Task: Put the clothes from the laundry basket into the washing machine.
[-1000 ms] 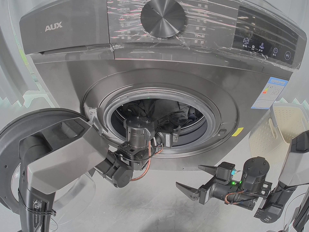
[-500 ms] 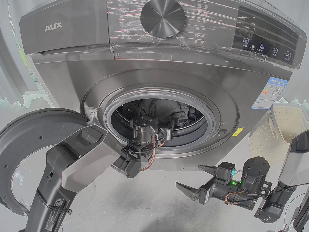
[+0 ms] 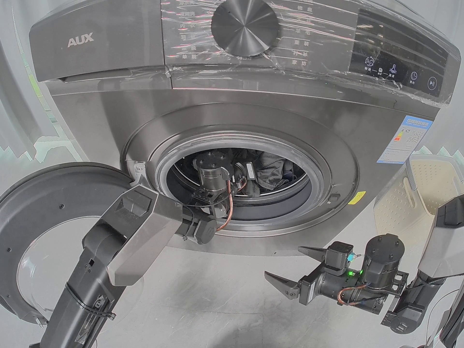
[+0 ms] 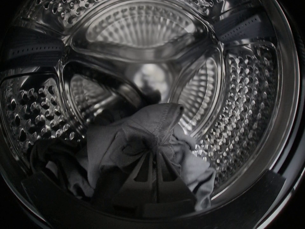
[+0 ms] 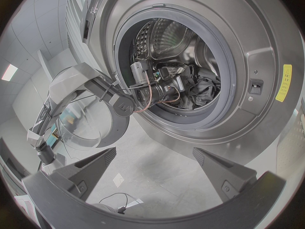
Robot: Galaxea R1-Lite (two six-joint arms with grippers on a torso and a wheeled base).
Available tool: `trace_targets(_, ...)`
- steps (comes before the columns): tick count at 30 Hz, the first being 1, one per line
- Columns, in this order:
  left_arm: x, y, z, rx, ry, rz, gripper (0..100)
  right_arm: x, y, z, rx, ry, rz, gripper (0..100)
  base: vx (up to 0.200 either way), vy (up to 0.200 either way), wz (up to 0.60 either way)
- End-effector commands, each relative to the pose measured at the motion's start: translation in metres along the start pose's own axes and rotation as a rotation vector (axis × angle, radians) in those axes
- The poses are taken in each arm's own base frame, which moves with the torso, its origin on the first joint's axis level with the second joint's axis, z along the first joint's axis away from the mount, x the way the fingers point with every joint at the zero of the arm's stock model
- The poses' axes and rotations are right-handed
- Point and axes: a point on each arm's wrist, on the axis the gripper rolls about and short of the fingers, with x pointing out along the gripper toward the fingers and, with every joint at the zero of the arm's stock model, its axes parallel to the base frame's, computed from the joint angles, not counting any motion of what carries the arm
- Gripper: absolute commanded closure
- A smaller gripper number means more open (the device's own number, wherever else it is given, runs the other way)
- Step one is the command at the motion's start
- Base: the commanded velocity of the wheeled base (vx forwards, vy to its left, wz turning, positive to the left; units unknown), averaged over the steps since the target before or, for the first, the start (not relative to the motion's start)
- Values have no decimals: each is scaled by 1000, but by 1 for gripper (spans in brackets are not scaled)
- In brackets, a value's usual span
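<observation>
While my left gripper point(image 4: 154, 172), inside the washing machine point(image 3: 121, 112), has its fingers point(image 4: 143, 173) pinching a grey garment point(image 4: 127, 134), I see my right gripper point(image 3: 282, 263) outside, below it, fingers point(image 3: 278, 280) spread.

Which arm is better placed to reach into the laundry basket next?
Right. The right gripper is open and free, outside the washing machine, on the side where the laundry basket stands. The left gripper is inside the drum, shut on a grey garment.
</observation>
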Motion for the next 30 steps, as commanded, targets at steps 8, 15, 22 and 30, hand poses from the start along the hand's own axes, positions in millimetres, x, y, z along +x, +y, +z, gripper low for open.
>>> trace_targets(8,10,7,-8,-11,-38,27,100,1,-1,1,1,-5,-2,0,0,0,0)
trace_targets(15,9,7,-8,-12,-32,28,0,1,-1,1,0,-6,0,0,0,0,0)
trace_targets(22,-10,-12,8,-11,17,-1,0,-1,-2,1,2,-4,-5,0,0,0,0)
trace_targets(30,-85,-51,17,11,125,-111,0,-29,-1,3,-3,9,-2,0,0,0,0)
